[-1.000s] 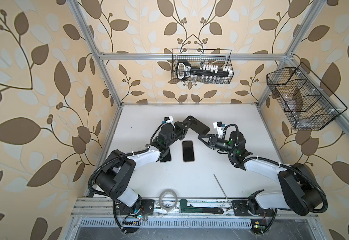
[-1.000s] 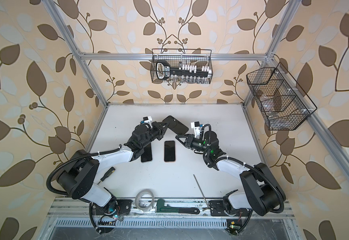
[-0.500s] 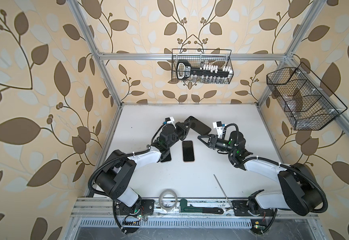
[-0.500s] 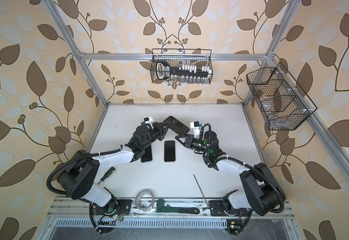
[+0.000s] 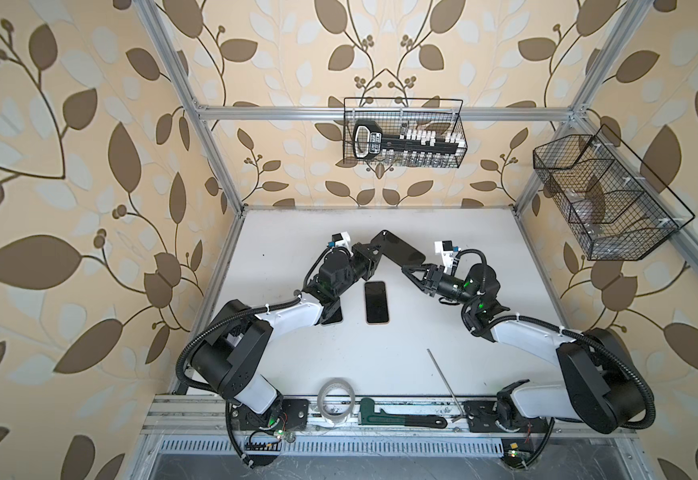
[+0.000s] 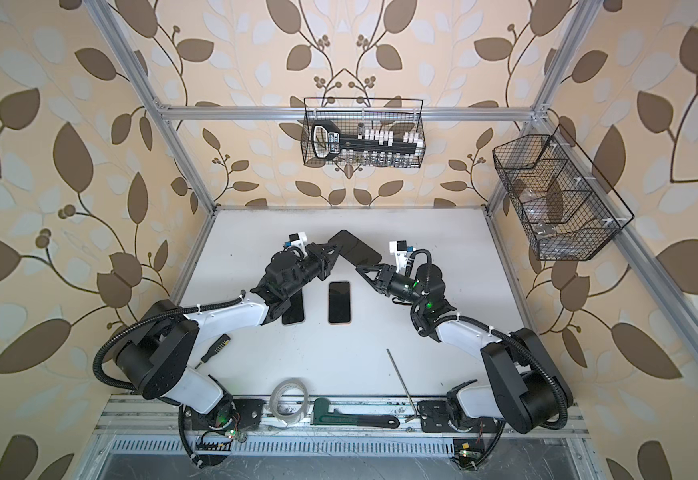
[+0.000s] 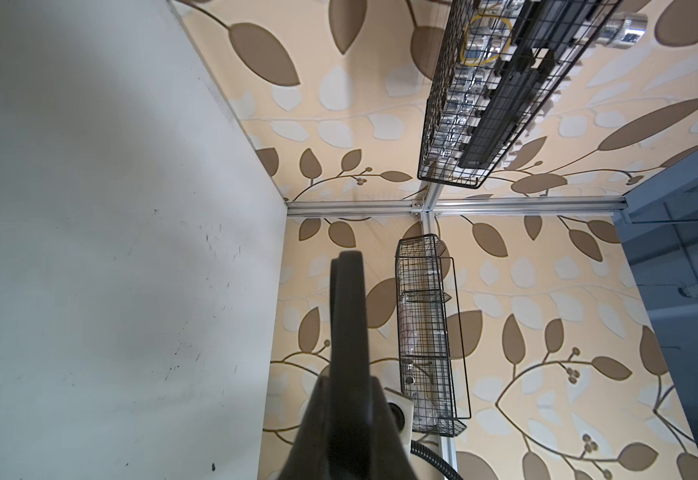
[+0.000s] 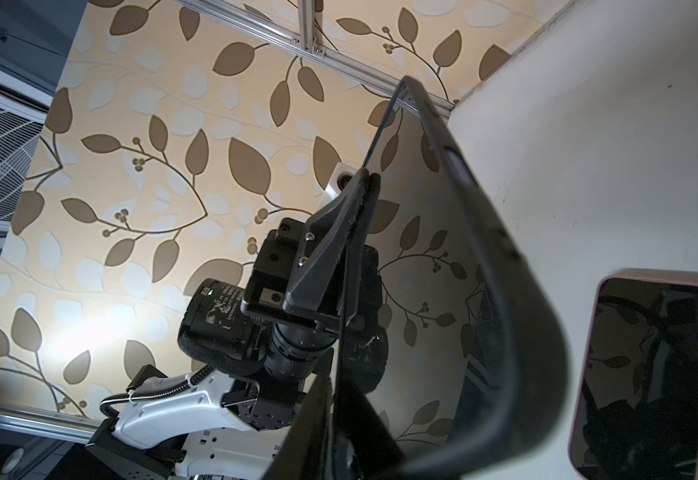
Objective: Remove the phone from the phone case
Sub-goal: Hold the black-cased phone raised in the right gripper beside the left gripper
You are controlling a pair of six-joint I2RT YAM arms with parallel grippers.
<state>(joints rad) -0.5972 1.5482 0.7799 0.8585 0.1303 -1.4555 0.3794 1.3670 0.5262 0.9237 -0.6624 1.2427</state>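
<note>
The left tool (image 5: 371,254) is pressed together, pinching the phone (image 8: 397,257) case raised above the surface (image 5: 484,357). The black phone case (image 8: 513,291) bows away from it. The right tool (image 5: 409,272) sits at the opposite end, but I cannot tell whether it grips.

Overall light: bright, even and diffuse in both top views; the flat white tabletop (image 5: 380,365) reads near-white with no blown-out patches.
Shadows: faint and soft-edged in both top views; in the left wrist view a broad grey shadow spreads across the tabletop.
Glare: in the right wrist view a white hotspot sits on the beige leaf-patterned wallpaper (image 8: 90,332), and the glossy black phone (image 8: 414,249) mirrors that leaf pattern.
Blur: the matte black phone case (image 8: 538,353) and the left gripper (image 7: 347,386) are out of focus close to the lenses.
Distortion: the silver aluminium frame posts (image 5: 198,124) splay outward toward the edges of the top views.
</note>
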